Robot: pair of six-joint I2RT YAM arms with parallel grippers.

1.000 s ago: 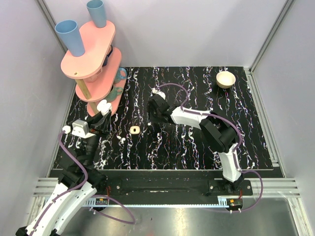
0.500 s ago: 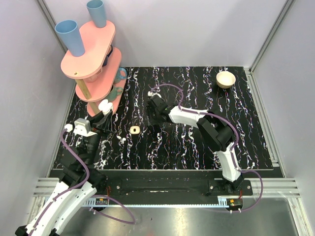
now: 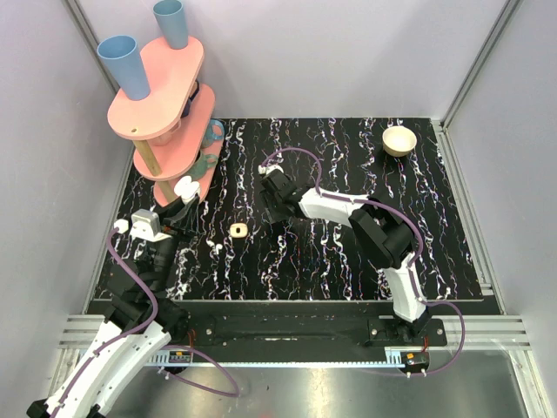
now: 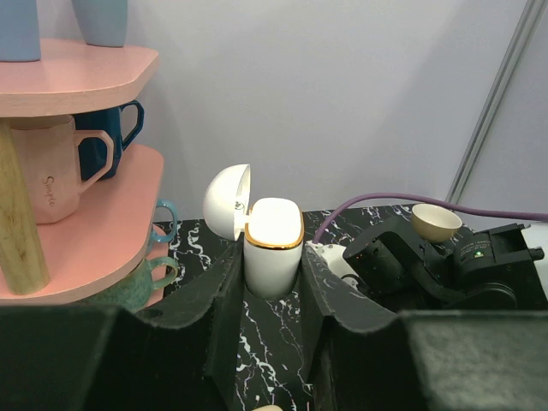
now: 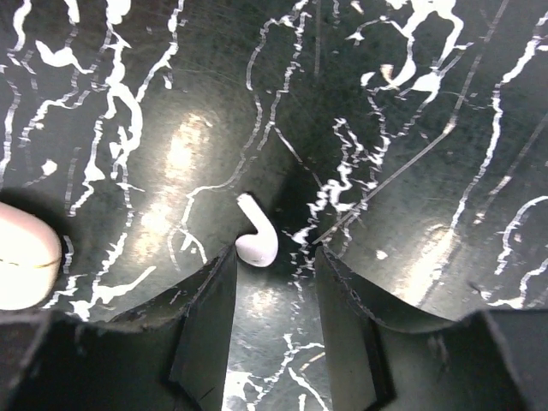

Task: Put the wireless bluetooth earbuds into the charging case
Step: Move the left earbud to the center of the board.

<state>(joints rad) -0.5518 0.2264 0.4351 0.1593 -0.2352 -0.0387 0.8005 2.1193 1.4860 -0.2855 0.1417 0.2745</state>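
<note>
R wrist cam: cream piece [image 5: 24,257] at 9 o'clock cut off by frame edge, shape unclear. In top view, earbud [image 5: 255,238] hidden under right gripper [image 3: 273,213]. L wrist cam: charging case [image 4: 272,248] btm hidden btwn fingers [image 4: 218,308]; blue cup [image 4: 101,19] at 11 o'clock cropped; pale blur [image 4: 270,408] at 6 o'clock, can't ID. Top view: white speck [image 3: 216,248] too small to ID.

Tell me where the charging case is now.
In the left wrist view, the charging case stands lid-open in the left gripper, right of the pink shelf stand.

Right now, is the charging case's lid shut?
No, the charging case stands with its lid swung back, open.
</note>
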